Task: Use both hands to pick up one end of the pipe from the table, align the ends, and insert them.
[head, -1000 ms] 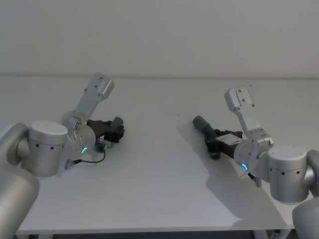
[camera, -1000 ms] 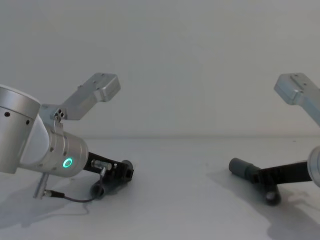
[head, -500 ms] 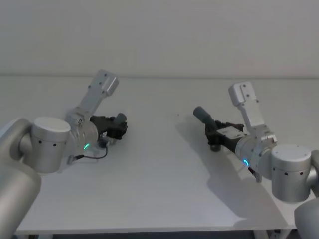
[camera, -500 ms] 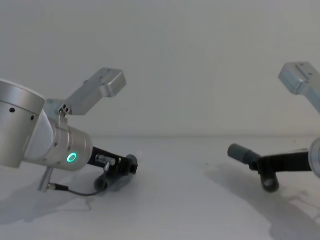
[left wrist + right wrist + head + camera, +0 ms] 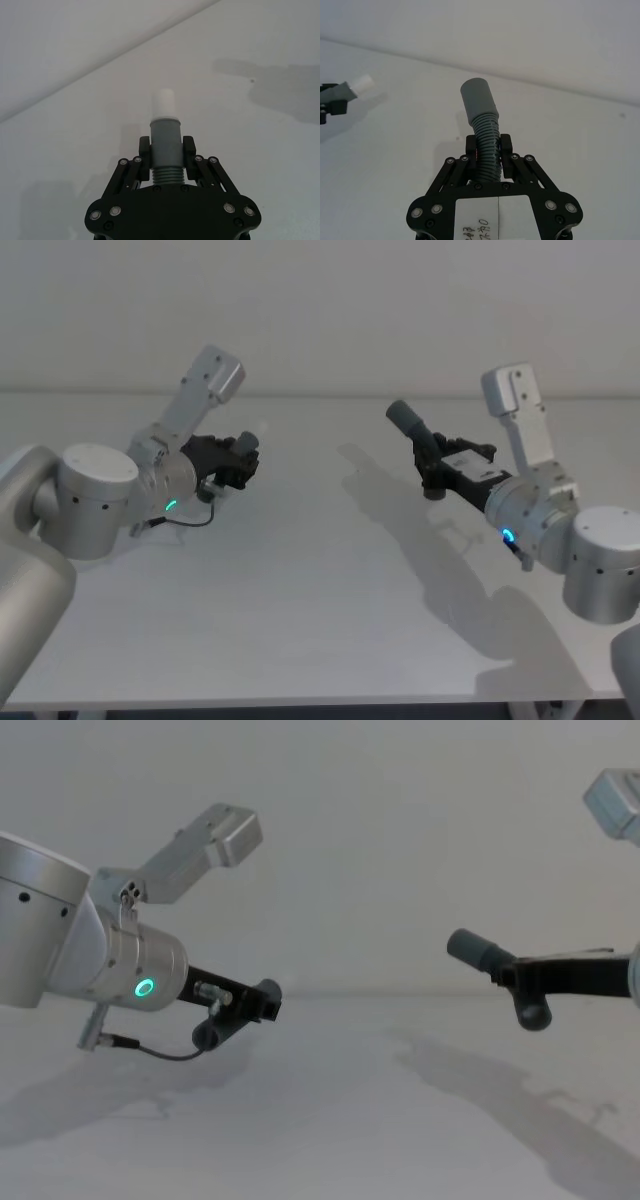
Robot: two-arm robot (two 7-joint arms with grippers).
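My left gripper (image 5: 240,464) is shut on the short grey pipe piece (image 5: 165,142), whose white inner tip (image 5: 164,104) sticks out past the fingers (image 5: 143,156). My right gripper (image 5: 432,466) is shut on the ribbed section of the longer pipe piece (image 5: 487,145), its round collar end (image 5: 478,101) pointing forward. Both pieces hang above the table (image 5: 300,590), well apart. In the chest view the left gripper (image 5: 258,1004) and the right gripper (image 5: 520,978) face each other, with the collar end (image 5: 468,948) aimed left. The right wrist view catches the other piece's white tip (image 5: 363,83) far off.
The pale table top stretches wide and bare between the arms, with only their shadows (image 5: 400,530) on it. A plain wall stands behind its far edge (image 5: 320,395). A thin cable (image 5: 150,1050) hangs under the left wrist.
Both arms have risen, lifting their pipe pieces off the table. The right piece's collar end now sits higher and still points left.
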